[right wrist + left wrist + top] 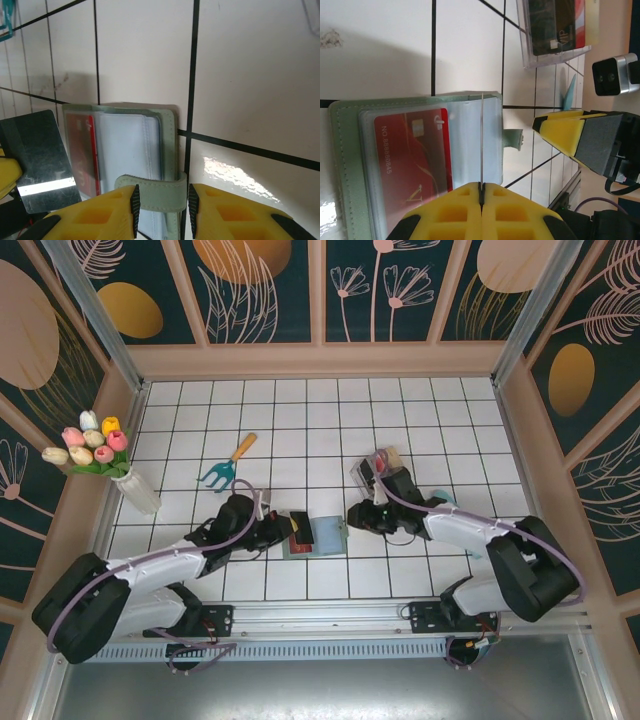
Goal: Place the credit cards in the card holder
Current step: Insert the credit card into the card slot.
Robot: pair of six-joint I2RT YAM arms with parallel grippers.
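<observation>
Dark card [42, 150] shows edge-on at left wrist, face-on at right.

This is a staged robot test cell, not a lived-in room: two arms [150, 565] are bolted to a metal rail [330, 613] at the near edge of a white-tiled counter [300, 410], which is boxed in by aluminium posts [95, 310]. The walls [260, 290] are printed panels in dark teal with leaf and flower patterns. A vase [140, 495] of tulips [90, 445] stands by the left wall.

Snap tab [159, 186] between right gripper [162, 202] jaws
</observation>
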